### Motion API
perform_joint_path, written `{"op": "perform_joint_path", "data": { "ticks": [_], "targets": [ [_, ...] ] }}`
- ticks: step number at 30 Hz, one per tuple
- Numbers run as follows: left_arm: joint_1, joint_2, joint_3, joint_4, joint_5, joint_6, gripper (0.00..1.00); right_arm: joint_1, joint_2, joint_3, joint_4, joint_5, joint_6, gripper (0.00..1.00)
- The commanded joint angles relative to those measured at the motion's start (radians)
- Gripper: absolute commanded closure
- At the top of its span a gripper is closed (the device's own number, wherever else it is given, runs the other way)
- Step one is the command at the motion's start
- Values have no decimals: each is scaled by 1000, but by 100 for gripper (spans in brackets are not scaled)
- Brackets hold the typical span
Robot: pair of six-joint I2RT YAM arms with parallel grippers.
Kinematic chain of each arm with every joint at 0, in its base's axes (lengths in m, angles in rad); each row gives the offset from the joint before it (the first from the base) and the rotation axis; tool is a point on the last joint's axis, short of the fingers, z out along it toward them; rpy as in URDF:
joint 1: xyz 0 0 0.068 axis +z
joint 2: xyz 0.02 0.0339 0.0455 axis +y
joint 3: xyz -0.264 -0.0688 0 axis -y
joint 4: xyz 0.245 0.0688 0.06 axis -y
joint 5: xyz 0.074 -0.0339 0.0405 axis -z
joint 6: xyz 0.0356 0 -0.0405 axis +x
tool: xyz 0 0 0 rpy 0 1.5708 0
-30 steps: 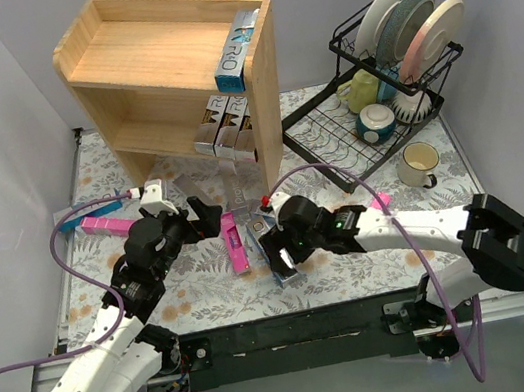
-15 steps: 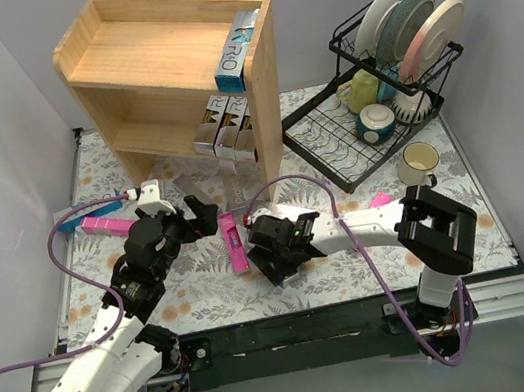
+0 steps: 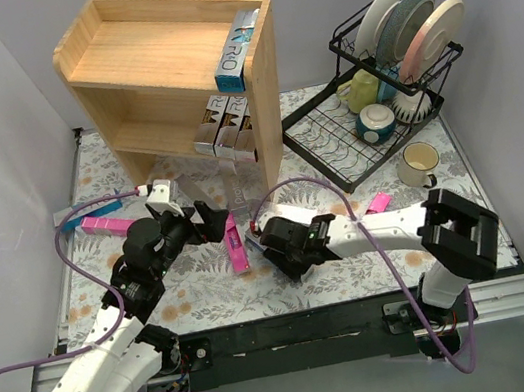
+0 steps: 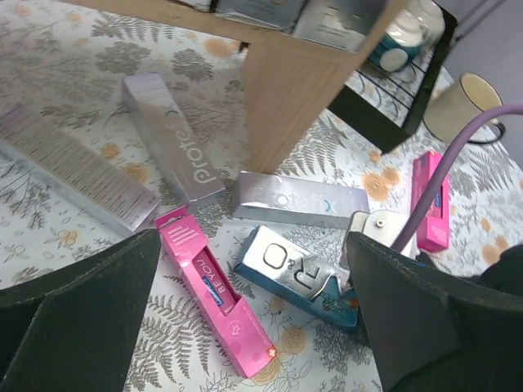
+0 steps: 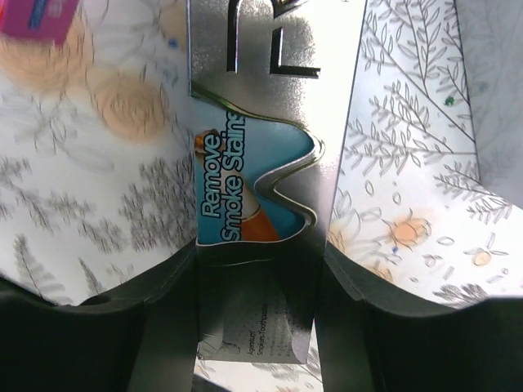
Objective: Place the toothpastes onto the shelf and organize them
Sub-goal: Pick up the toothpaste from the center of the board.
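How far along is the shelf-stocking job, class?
Done: the shelf holds one top box and three lower boxes. In hand: right gripper clamps the blue-and-silver box. Remaining: three pink boxes and silver boxes on the table; left gripper open.

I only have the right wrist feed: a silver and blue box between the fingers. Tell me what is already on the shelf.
Observer: Three silver boxes sit side by side at the right end of the lower level of the shelf.
Operator: Give me the top level too.
Observer: One blue and silver box lies along its right edge.
Operator: Report the left arm.
Observer: The left gripper is open and holds nothing. It faces a pink box that lies on the table beside your silver and blue box.
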Motion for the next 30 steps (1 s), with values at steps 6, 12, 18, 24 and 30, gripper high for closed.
{"op": "perform_joint_path", "data": {
  "ticks": [6, 12, 18, 24, 30],
  "targets": [
    [4, -24, 0, 1, 413, 313, 2, 1, -303, -68, -66, -94, -317, 55],
    [2, -59, 40, -83, 613, 516, 2, -11, -482, -42, -154, -203, -488, 57],
    [2, -60, 126, -247, 679, 680, 2, -13, -552, 15, -261, -255, -566, 57],
    [-2, -17, 215, -365, 834, 754, 2, -13, -593, 63, -295, -326, -597, 57],
    [-24, 71, 255, -413, 909, 768, 2, -13, -630, 112, -312, -380, -623, 57]
  ]
}}
